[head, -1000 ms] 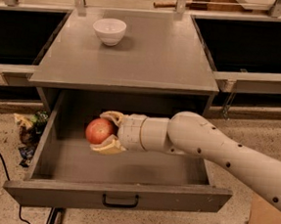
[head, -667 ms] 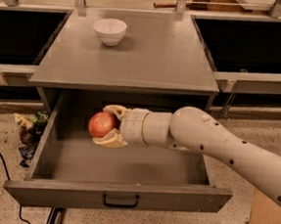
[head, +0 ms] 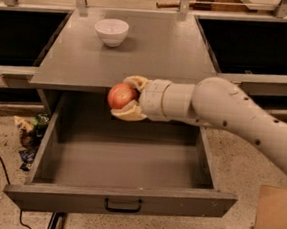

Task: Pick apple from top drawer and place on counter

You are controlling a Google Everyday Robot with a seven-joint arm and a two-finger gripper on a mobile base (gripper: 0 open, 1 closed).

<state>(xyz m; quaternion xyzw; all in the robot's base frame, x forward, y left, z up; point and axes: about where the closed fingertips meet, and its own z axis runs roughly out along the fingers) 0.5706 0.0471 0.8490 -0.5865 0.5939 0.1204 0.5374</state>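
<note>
I've got the gripper [head: 123,98] clamped on the apple [head: 121,95], held in air at counter [head: 159,52] front-edge lvl, above the open top drawer [head: 124,160]; white bowl [head: 111,31] on counter, far back-left.

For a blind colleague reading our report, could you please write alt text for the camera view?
The gripper holds the apple above the open top drawer, level with the front edge of the counter. A white bowl stands at the back left of the counter; the arm reaches in from the right.
</note>
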